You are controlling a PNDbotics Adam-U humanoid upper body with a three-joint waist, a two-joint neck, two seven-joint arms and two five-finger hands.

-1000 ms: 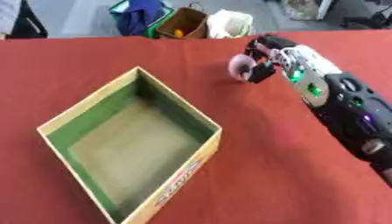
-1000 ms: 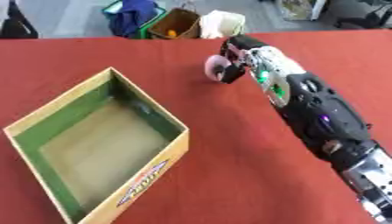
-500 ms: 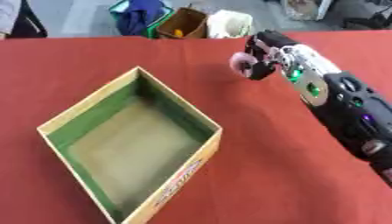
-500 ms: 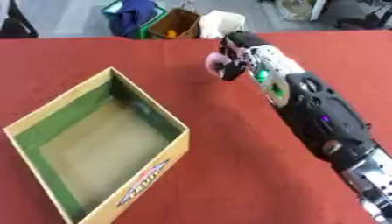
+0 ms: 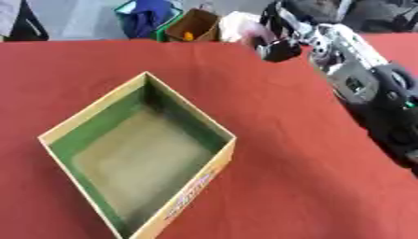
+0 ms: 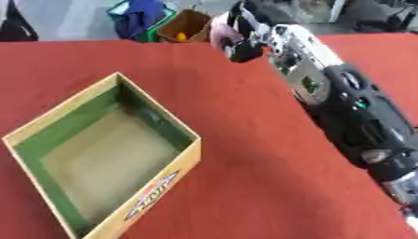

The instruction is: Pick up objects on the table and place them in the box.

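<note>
A small pale pink object is held off the red table near its far edge, with the fingers of my right hand curled round it. The hand hides most of the object. My right arm reaches in from the lower right. The open box, yellow outside and green inside, lies askew at the left of the table, and nothing shows inside it. It is well to the left of the hand and nearer to me. My left hand shows in no view.
Beyond the table's far edge stand a blue bag, a brown carton with something orange in it, and a white bundle.
My right hand has risen from the table and moved toward the far edge with the pink object in it. The box has not moved.
</note>
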